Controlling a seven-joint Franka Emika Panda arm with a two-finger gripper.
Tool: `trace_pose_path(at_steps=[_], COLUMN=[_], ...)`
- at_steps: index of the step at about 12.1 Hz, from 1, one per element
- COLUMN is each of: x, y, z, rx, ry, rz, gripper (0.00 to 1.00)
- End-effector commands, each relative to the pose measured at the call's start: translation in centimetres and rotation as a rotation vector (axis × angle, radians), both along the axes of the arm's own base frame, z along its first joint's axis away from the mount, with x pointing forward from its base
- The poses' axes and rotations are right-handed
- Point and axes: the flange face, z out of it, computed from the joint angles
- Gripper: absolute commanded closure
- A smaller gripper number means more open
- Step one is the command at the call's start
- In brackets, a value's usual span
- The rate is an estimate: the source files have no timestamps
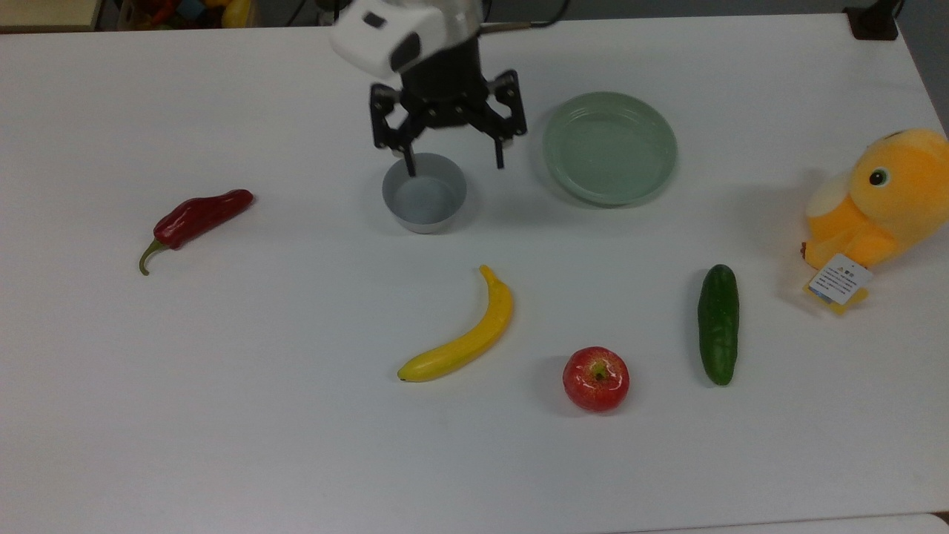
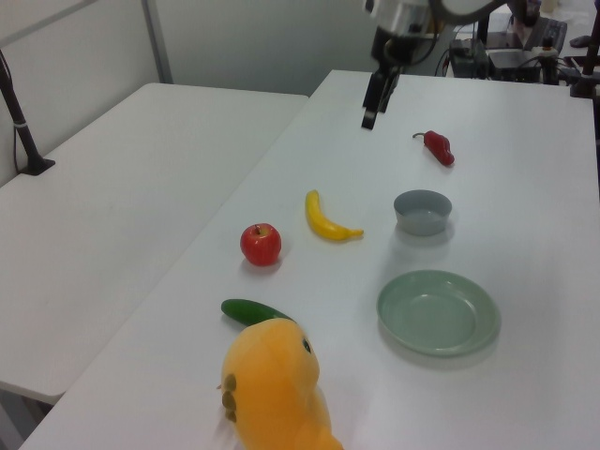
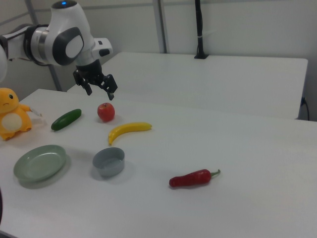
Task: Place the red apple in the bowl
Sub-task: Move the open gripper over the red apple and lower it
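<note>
The red apple point(image 1: 595, 379) point(image 2: 261, 245) point(image 3: 105, 112) lies on the white table, toward the top view's lower right, between a banana and a cucumber. The grey bowl point(image 1: 425, 221) point(image 2: 422, 226) point(image 3: 109, 170) stands empty near the table's middle. My gripper point(image 1: 454, 165) point(image 2: 368, 120) point(image 3: 101, 94) hangs open in the air with nothing between its fingers. In the top view it overlaps the bowl's far rim, well away from the apple. In the right view it hovers just above the apple's spot in the picture.
A yellow banana point(image 1: 465, 334) lies between bowl and apple, a green cucumber point(image 1: 718, 324) to the top view's right of the apple. A pale-green plate point(image 1: 610, 147), a red chili pepper point(image 1: 194, 219) and an orange plush toy point(image 1: 878, 200) also sit on the table.
</note>
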Motion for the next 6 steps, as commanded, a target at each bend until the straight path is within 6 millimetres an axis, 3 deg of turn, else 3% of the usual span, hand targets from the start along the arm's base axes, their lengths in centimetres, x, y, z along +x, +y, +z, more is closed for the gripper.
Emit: trace_pose_path(at_steps=[1, 4, 6], x=[3.5, 5.6, 7.6], y=[6.0, 9.4, 10.5], z=[-3.5, -7.0, -9.4], rx=[0.009, -0.056, -0.072], ry=[-0.141, -0.227, -0.3], rz=[0.09, 0.156, 0.178], gripper=[0.0, 0.0, 0.0])
